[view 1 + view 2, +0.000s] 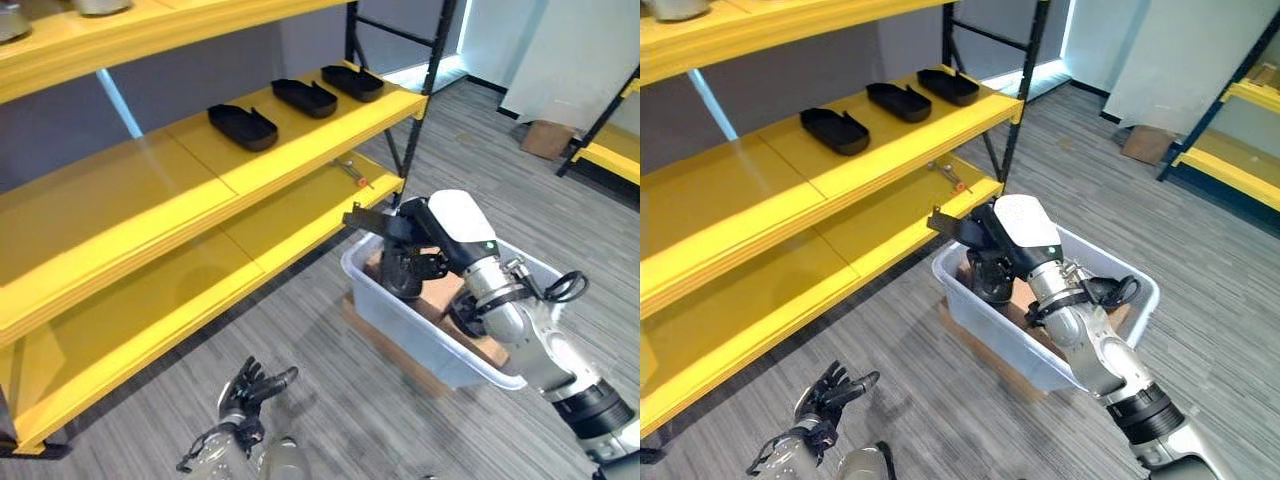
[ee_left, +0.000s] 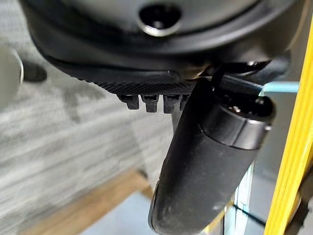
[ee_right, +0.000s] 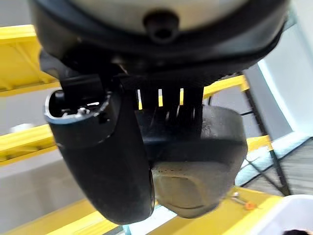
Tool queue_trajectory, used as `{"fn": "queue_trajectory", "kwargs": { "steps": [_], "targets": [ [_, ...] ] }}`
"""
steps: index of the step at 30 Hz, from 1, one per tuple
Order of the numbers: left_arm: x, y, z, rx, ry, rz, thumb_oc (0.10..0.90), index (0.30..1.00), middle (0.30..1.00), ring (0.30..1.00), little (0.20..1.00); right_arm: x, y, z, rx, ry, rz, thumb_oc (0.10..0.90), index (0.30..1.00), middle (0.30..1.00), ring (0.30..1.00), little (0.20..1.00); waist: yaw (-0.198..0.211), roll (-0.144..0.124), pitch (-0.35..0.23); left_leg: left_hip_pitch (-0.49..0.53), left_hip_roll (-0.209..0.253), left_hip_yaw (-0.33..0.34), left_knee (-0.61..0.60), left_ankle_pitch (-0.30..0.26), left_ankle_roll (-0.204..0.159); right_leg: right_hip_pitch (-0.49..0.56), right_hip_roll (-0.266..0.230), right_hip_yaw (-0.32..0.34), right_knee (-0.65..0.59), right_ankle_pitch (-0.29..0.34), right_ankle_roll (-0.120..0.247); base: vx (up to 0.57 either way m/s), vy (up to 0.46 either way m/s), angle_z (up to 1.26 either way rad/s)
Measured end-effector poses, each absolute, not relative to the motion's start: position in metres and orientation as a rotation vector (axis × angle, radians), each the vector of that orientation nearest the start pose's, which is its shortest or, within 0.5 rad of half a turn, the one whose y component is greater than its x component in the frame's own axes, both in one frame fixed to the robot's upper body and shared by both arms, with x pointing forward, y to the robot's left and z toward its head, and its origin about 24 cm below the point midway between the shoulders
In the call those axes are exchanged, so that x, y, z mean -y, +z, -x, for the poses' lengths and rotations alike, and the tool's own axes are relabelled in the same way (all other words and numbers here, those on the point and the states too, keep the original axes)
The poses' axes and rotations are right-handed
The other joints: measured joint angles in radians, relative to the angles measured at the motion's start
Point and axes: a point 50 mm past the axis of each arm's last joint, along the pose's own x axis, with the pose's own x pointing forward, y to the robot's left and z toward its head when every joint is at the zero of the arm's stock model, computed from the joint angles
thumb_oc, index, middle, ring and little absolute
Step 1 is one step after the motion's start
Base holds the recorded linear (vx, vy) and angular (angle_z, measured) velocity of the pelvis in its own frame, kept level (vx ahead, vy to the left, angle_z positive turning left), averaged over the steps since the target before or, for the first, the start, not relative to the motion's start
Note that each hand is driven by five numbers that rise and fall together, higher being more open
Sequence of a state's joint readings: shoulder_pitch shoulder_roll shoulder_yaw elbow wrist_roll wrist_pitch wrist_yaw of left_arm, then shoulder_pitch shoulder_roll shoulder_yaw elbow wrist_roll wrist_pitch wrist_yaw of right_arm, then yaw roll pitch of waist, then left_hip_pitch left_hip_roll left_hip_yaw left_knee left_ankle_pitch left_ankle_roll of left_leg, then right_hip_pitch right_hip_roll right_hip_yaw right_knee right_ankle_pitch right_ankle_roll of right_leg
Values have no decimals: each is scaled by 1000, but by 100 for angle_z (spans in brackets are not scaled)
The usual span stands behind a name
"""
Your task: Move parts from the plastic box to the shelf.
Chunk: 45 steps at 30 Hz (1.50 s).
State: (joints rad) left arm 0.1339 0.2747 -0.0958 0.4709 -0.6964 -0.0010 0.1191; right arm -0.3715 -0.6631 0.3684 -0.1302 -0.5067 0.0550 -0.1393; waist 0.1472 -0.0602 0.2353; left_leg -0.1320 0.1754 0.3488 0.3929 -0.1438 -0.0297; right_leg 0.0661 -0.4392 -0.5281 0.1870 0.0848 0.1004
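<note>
The right robot hand [image 1: 405, 250] has its fingers and thumb curled round a black part [image 3: 195, 166], held just above the plastic box [image 1: 400, 320]; the grip looks shallow, so the part could tilt or slip back into the box on the way to the shelf [image 1: 300, 140]. The part is a dark, shallow, tray-like moulding with a matte surface, matching three parts [image 1: 243, 126] on the shelf. The left robot hand [image 1: 250, 390] hangs low with relaxed, spread fingers.
</note>
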Motion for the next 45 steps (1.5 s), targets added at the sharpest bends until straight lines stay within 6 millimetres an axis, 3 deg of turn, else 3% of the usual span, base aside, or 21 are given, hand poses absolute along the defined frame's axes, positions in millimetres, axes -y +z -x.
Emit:
{"fn": "queue_trajectory", "kwargs": {
  "steps": [3, 5, 6, 7, 8, 10, 11, 12, 14, 17, 21, 25, 27, 28, 29, 30, 34, 39, 40, 42, 45],
  "targets": [
    [-220, -83, -178, -604, 310, 359, 900, 1000, 1000, 1000, 1000, 153, 153, -294, 502, 117, 1129, 400, 300, 300, 300, 300, 10, -21, -10, -13, -52, -19, -9, -11, 38, 0, -51, 0, 5, 71, 2, 127, 271, 42],
    [-222, -84, -174, -609, 320, 355, 900, 1000, 1000, 1000, 1000, 150, 153, -294, 506, 115, 1110, 400, 300, 300, 300, 300, 40, -39, -19, -14, -123, -17, -29, -24, 79, -4, -102, 35, 13, 189, 4, 247, 512, 61],
    [-221, -86, -172, -619, 328, 354, 900, 1000, 1000, 1000, 1000, 148, 153, -293, 506, 103, 1097, 400, 300, 300, 300, 300, 15, -38, -20, -4, -165, -50, -52, -16, 110, -64, -177, 82, 179, 199, 48, 150, 323, 66],
    [-224, -85, -172, -615, 338, 352, 900, 1000, 1000, 1000, 1000, 145, 152, -292, 513, 110, 1097, 400, 300, 300, 300, 300, 16, -35, -20, 4, -192, -67, -66, -23, 154, -114, -187, 121, 267, 238, 38, 154, 374, 62],
    [-226, -85, -171, -622, 335, 336, 900, 1000, 1000, 1000, 1000, 141, 152, -292, 524, 121, 1098, 400, 300, 300, 300, 300, 14, -29, -18, 22, -199, -62, -94, 5, 141, -155, -200, 187, 321, 259, 57, 60, 116, 34],
    [-230, -83, -173, -613, 337, 317, 900, 1000, 1000, 1000, 1000, 140, 152, -290, 534, 134, 1101, 400, 300, 300, 300, 300, 11, -5, -16, 56, -206, -86, -163, 30, 163, -227, -135, 266, 383, 128, 66, 187, 158, 11],
    [-235, -82, -173, -611, 357, 301, 900, 1000, 1000, 1000, 1000, 137, 156, -288, 571, 145, 1101, 400, 300, 300, 300, 300, -2, 19, -3, 101, -203, -96, -258, 65, 192, -300, 3, 367, 386, -1, 54, 194, 92, 16],
    [-236, -82, -175, -611, 354, 279, 900, 1000, 1000, 1000, 1000, 138, 159, -284, 590, 146, 1114, 400, 300, 300, 300, 300, -53, 42, 15, 135, -209, -130, -311, 97, 186, -326, 91, 369, 346, -63, 57, 284, -1, 64],
    [-227, -79, -183, -590, 316, 283, 900, 1000, 1000, 1000, 1000, 146, 162, -283, 589, 136, 1152, 400, 300, 300, 300, 300, -110, 31, 17, 184, -276, -173, -349, 92, 163, -399, 169, 348, 248, -65, 38, 312, -77, 84],
    [-214, -75, -197, -572, 263, 271, 900, 1000, 1000, 1000, 1000, 148, 164, -281, 598, 126, 1161, 400, 300, 300, 300, 300, -189, 42, 23, 190, -300, -275, -348, 77, 142, -414, 308, 528, 63, -46, 24, 267, -78, 104],
    [-192, -82, -192, -594, 233, 333, 900, 1000, 1000, 1000, 1000, 158, 164, -277, 584, 92, 1164, 400, 300, 300, 300, 300, -199, 57, 12, 305, -341, -327, -384, 56, 143, -356, 307, 462, 10, 44, -48, 266, -176, 69],
    [-191, -84, -187, -604, 230, 343, 900, 1000, 1000, 1000, 1000, 167, 172, -278, 592, 55, 1181, 400, 300, 300, 300, 300, -180, 73, -5, 326, -321, -365, -373, 46, 114, -252, 322, 411, -52, 54, -99, 154, -159, 56],
    [-192, -86, -184, -611, 233, 342, 900, 1000, 1000, 1000, 1000, 169, 170, -280, 575, 53, 1171, 400, 300, 300, 300, 300, -162, 54, 6, 281, -318, -347, -222, 40, 19, -194, 308, 401, -83, 47, -114, 125, -190, 36],
    [-193, -83, -185, -601, 227, 339, 900, 1000, 1000, 1000, 1000, 170, 168, -281, 561, 52, 1163, 400, 300, 300, 300, 300, -165, 41, 10, 269, -284, -328, -186, -16, 39, -145, 303, 388, -105, 45, -117, 126, -217, 88],
    [-193, -77, -187, -570, 210, 329, 900, 1000, 1000, 1000, 1000, 175, 176, -282, 579, 37, 1167, 400, 300, 300, 300, 300, -169, 62, 0, 289, -121, -320, -328, 69, 29, -134, 353, 365, -71, 5, -114, 107, -197, 42],
    [-195, -74, -189, -554, 208, 325, 900, 1000, 1000, 1000, 1000, 174, 184, -284, 607, 27, 1170, 400, 300, 300, 300, 300, -140, 60, 0, 310, -104, -367, -342, 41, -18, -139, 366, 380, -54, -39, -102, 108, -194, 7],
    [-187, -70, -198, -538, 177, 331, 900, 1000, 1000, 1000, 1000, 172, 196, -283, 675, 5, 1159, 400, 300, 300, 300, 300, -153, 57, -2, 303, -89, -358, -341, 31, -25, -147, 377, 376, -38, -60, -100, 39, -130, -1],
    [-186, -71, -204, -542, 178, 328, 900, 1000, 1000, 1000, 1000, 172, 193, -283, 667, 14, 1127, 400, 300, 300, 300, 300, -115, 3, 2, 48, -125, -396, 142, 42, -71, -116, 340, 361, -81, -62, -115, 38, -90, 15],
    [-187, -74, -199, -557, 182, 329, 900, 1000, 1000, 1000, 1000, 173, 190, -281, 657, 19, 1117, 400, 300, 300, 300, 300, -131, -6, 4, 13, -84, -350, 140, 24, -46, -88, 336, 325, -109, -75, -134, 174, 73, 71],
    [-187, -75, -198, -561, 183, 332, 900, 1000, 1000, 1000, 1000, 179, 189, -279, 646, -1, 1116, 400, 300, 300, 300, 300, -143, -27, 13, -7, 16, -238, -79, 46, -36, -74, 330, 300, -138, -87, -129, 232, 191, 72],
    [-181, -82, -191, -605, 158, 318, 900, 1000, 1000, 1000, 1000, 183, 188, -281, 626, -42, 1091, 400, 300, 300, 300, 300, -130, -13, 24, -14, 72, -206, -431, 158, -94, -62, 334, 319, -157, -65, -113, 253, 236, 10]
  ]
}}
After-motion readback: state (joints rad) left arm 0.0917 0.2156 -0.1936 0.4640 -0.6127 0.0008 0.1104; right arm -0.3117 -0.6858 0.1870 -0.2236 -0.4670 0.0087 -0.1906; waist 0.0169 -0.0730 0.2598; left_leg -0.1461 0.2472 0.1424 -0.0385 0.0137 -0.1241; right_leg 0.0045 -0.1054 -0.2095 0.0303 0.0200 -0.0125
